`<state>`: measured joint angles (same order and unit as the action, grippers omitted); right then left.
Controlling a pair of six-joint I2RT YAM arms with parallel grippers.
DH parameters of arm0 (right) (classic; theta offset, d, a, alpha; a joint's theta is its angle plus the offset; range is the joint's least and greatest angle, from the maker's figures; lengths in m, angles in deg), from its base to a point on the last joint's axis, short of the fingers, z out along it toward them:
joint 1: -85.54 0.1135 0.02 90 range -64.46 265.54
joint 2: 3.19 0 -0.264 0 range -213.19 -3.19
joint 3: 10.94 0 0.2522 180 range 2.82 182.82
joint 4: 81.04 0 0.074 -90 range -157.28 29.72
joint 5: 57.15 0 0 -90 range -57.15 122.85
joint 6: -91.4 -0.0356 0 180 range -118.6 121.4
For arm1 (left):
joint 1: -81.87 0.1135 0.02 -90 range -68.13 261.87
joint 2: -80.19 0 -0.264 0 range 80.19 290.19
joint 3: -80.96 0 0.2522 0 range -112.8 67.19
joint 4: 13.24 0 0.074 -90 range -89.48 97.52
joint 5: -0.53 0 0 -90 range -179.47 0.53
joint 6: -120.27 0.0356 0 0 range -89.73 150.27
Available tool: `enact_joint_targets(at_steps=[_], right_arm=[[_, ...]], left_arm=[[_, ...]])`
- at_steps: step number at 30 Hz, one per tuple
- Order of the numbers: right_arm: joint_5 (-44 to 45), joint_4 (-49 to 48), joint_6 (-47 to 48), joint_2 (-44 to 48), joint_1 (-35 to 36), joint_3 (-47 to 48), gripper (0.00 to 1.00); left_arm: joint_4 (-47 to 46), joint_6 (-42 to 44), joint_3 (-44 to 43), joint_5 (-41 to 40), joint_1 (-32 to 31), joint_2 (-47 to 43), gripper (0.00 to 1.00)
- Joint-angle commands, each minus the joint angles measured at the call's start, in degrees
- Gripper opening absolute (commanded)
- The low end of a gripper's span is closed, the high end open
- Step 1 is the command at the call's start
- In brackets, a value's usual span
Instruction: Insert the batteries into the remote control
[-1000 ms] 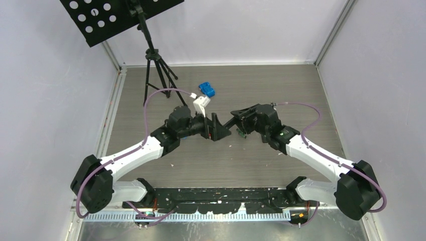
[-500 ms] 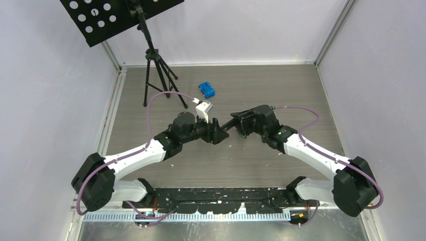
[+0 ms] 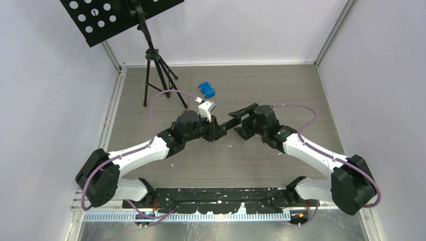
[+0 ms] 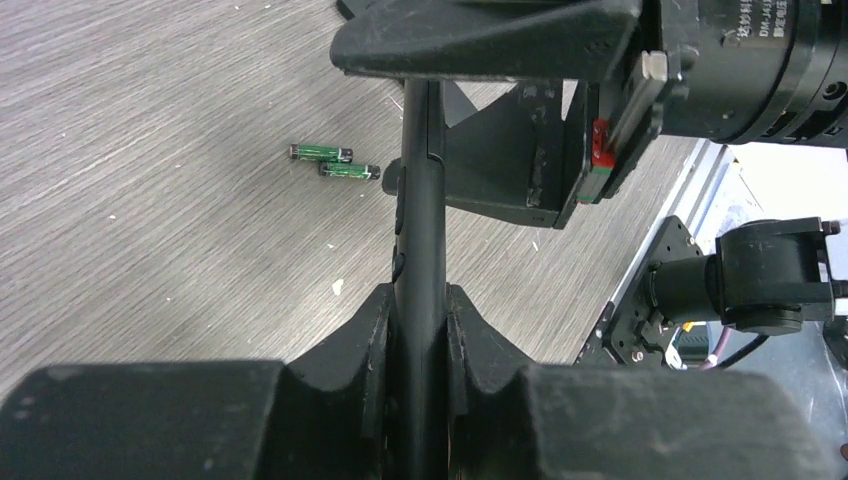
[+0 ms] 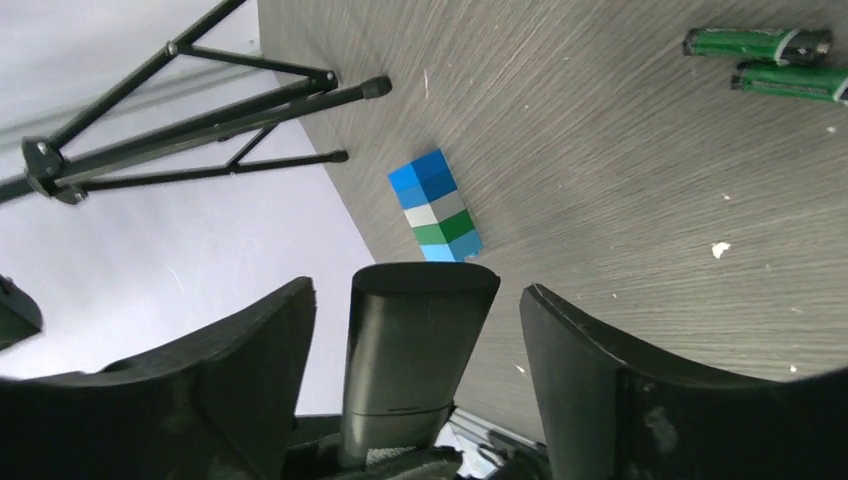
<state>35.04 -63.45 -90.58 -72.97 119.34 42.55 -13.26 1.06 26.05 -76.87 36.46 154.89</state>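
Left gripper (image 4: 422, 305): clamped on remote control (image 4: 422, 200)
Right gripper (image 5: 415, 300): spread wide — grips nothing
Batteries (image 4: 335, 161): near the middle — on table (image 4: 150, 250)

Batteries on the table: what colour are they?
Both batteries are dark green, best seen from the right wrist.

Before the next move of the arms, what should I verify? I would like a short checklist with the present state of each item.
1. Left end effector shut on the slim matte-black remote control: ok.
2. Right end effector open, with a gap on each side of the remote: ok.
3. Two dark green cylindrical batteries lying free on the grey wood-grain table: ok.
4. Remote's battery side facing up: cannot tell.
5. Blue, white and green block apart from both arms: ok.
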Motion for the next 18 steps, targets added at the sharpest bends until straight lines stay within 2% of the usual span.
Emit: enact_joint_targets(at_steps=[1,4,10,16,18], right_arm=[[-7.2,-5.3,16.1,1.5,-2.9,1.6,0.85],[-13.9,-7.6,27.8,4.3,-5.2,0.0,0.87],[-25.3,-12.0,42.4,11.7,-6.3,-4.0,0.87],[-35.4,-11.9,51.0,12.8,-6.3,-3.8,0.87],[-36.0,-11.2,52.1,12.1,-6.3,-3.3,0.87]], left_arm=[[4.4,2.1,-4.6,4.8,2.7,0.4,0.00],[8.9,0.6,-6.7,13.4,7.0,1.0,0.00],[13.5,-2.5,-8.9,29.7,12.3,-0.6,0.00],[21.1,-7.0,-11.5,36.1,13.7,-2.2,0.00],[18.4,-10.2,-10.3,38.0,13.9,-3.4,0.00]])
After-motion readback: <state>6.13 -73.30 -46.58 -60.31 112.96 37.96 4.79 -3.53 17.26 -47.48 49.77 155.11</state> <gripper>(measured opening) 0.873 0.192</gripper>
